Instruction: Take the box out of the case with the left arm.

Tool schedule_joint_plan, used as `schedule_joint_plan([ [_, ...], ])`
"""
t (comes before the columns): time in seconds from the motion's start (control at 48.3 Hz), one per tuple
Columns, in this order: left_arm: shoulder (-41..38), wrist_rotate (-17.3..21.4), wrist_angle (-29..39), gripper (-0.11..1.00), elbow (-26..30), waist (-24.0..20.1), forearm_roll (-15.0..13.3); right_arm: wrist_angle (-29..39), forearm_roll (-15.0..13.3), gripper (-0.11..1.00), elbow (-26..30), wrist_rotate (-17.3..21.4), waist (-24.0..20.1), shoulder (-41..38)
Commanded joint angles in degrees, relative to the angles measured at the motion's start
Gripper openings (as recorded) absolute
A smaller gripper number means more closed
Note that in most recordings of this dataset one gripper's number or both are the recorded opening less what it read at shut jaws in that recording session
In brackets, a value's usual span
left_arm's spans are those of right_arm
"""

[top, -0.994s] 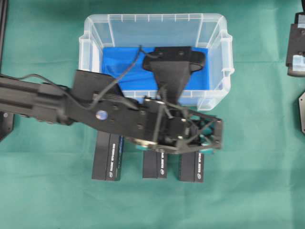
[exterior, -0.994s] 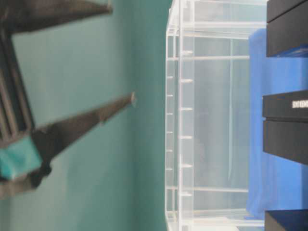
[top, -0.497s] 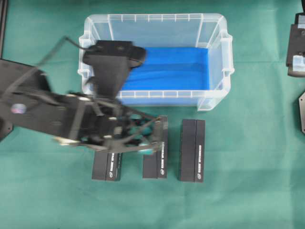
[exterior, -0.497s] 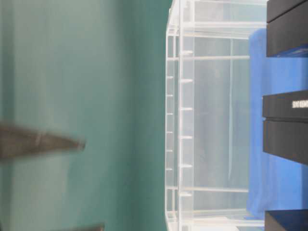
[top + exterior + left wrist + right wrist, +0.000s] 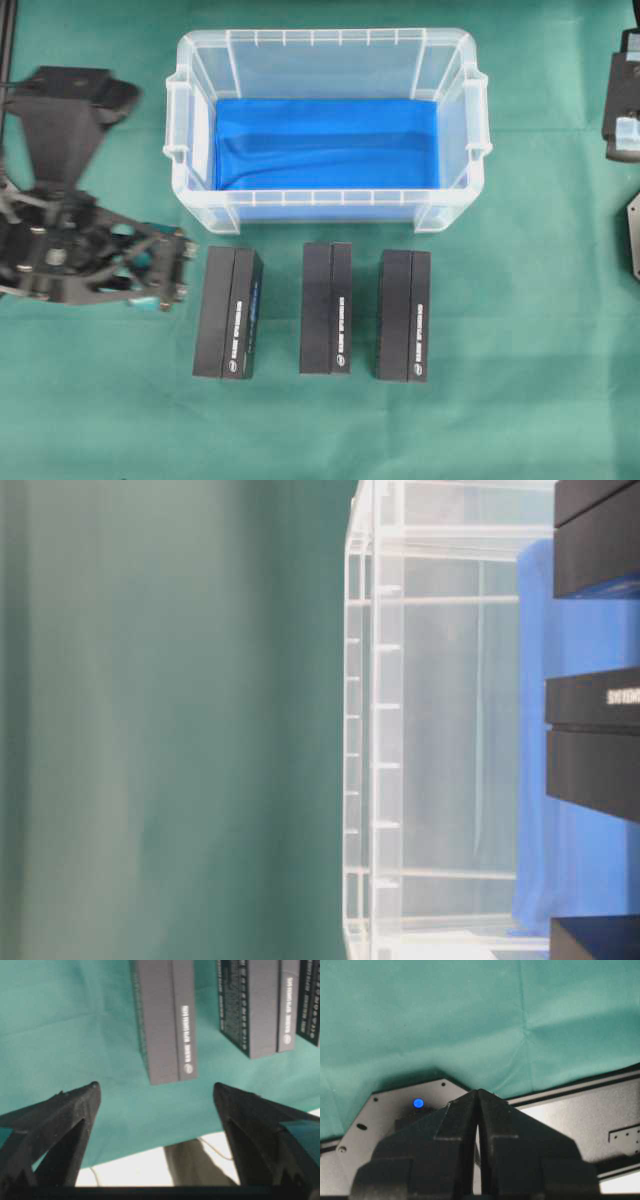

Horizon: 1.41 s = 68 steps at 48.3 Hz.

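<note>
The green cloth (image 5: 520, 400) covers the whole work surface. On it, toward the top of the overhead view, stands the case (image 5: 190, 190), a clear bin whose floor shows only the blue lining (image 5: 330, 145); you will find no box inside it. Below the case, just beside its near wall and apart from one another, lie three black boxes in a row: the left box (image 5: 228, 313), the middle box (image 5: 327, 308) and the right box (image 5: 404, 315). By the look of things the removal is already done, and nothing remains in the case to lift.

The left gripper (image 5: 170, 272) sits at the left edge of the overhead view, just beside the left box but not touching it. In the left wrist view its fingers (image 5: 60, 1110) are spread wide with nothing between them, and the left box (image 5: 165, 1020) lies ahead of them on the cloth.

The right gripper (image 5: 478, 1110) is parked well apart at the far right; its jaws are pressed together on nothing.

Risks from here, as a judgement:
- If you swing the left gripper rightward while low, a spread finger may catch the left box and push it into its neighbour.
- If you reach into the case again, the fingers may snag and bunch the blue lining.
- A careless pass could knock the case rim.
</note>
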<state>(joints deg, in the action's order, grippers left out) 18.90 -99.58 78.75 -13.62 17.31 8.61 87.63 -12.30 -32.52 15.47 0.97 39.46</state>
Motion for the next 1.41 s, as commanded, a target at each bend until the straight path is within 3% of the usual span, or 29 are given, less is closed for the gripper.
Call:
schedule_joint_plan([
  [0.0, 4.1, -0.6, -0.7, 0.93, -2.2, 0.6, 0.1, 0.1, -0.1, 0.02, 0.5, 0.0, 0.1, 0.1],
  [0.311, 10.8, -1.2, -0.8, 0.93, -8.0, 1.2, 0.1, 0.0, -0.1, 0.02, 0.4, 0.1, 0.1, 0.0],
  [0.725, 12.2, -0.1, -0.7, 0.93, -8.7, -1.6, 0.1, 0.0, -0.1, 0.02, 0.4, 0.2, 0.1, 0.1],
  [1.098, 16.6, 7.8, -0.2, 0.93, -10.7, -13.3, -0.1, 0.1, 0.2, 0.02, 0.4, 0.5, 0.1, 0.1],
  [1.242, 17.1, 13.9, 0.9, 0.93, -10.8, -20.0, -0.7, 0.0, 0.2, 0.02, 0.4, 0.5, 0.1, 0.1],
  [1.387, 16.3, 21.3, 1.7, 0.93, -10.6, -26.4, -4.7, 0.0, 0.2, 0.02, 0.4, 0.4, 0.1, 0.0],
])
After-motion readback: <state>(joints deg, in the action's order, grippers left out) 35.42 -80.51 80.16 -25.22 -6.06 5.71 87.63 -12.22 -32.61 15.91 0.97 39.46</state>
